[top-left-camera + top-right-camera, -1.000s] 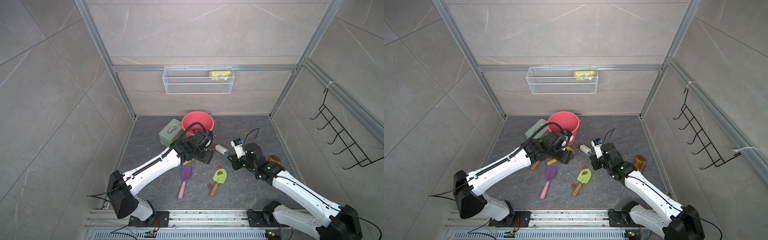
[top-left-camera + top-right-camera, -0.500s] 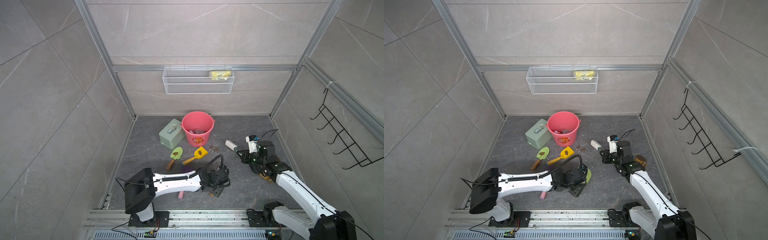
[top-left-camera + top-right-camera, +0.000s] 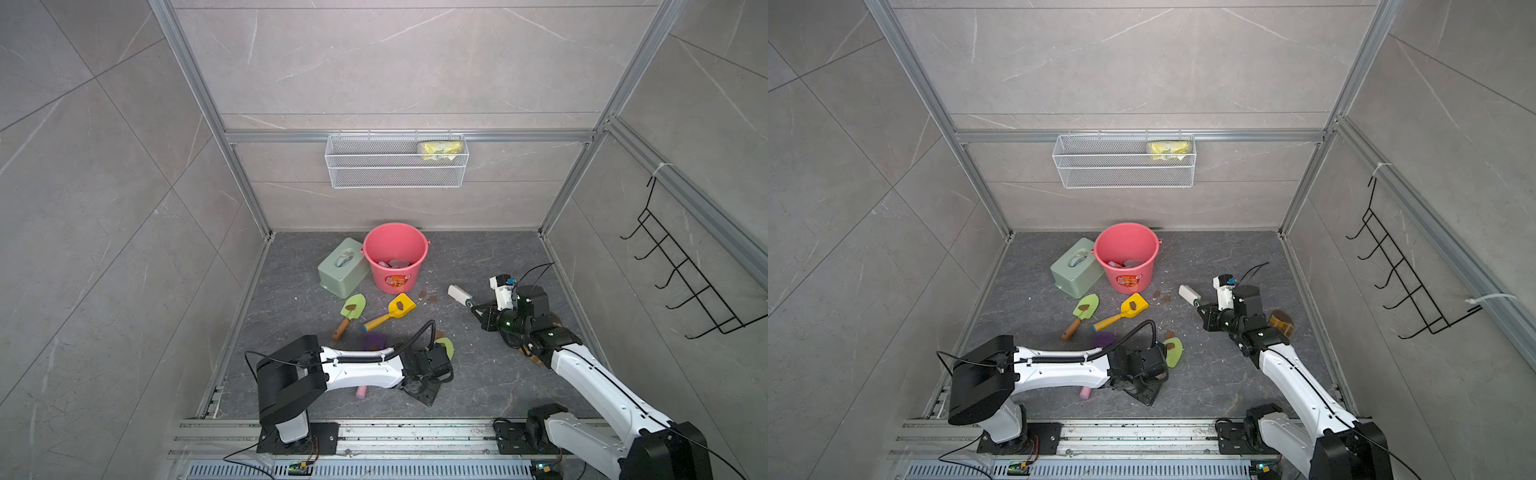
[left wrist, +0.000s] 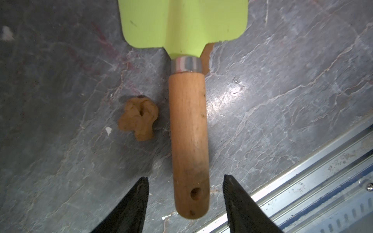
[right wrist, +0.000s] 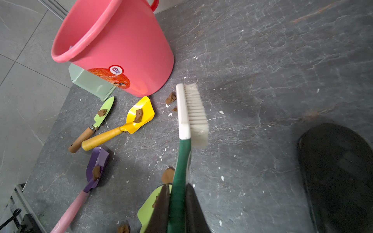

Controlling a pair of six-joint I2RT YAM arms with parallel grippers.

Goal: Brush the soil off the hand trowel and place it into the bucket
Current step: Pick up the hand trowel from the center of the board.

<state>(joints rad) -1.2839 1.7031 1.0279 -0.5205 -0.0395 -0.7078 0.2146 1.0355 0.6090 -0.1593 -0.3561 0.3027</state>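
Between the two black fingers of the left claw (image 4: 185,179) lies the end of the wooden handle of the hand trowel (image 4: 187,113). The claw is half open, with a gap on each side of the handle, so it is not gripping. The green blade, ahead of the claw, is cut off by the picture edge. A lump of soil (image 4: 139,119) sits on the floor (image 4: 60,80) just beside the handle. Another brown bit peeks from behind the silver ring (image 4: 185,64), mostly hidden. In both top views the arm covers all this, and only a bit of the hand trowel (image 3: 446,347) sticks out. Those views show the bucket (image 3: 379,276) far ahead of this claw, well apart from the trowel. The right claw (image 5: 177,209) is squeezed shut on the green handle of a brush (image 5: 191,113), its bristles out in front. The right wrist view shows the bucket's red-orange label (image 5: 109,77) close up, with a round white badge, but the writing is too small to read. A dark oval shape (image 5: 339,177) beside this claw is too blurry to name
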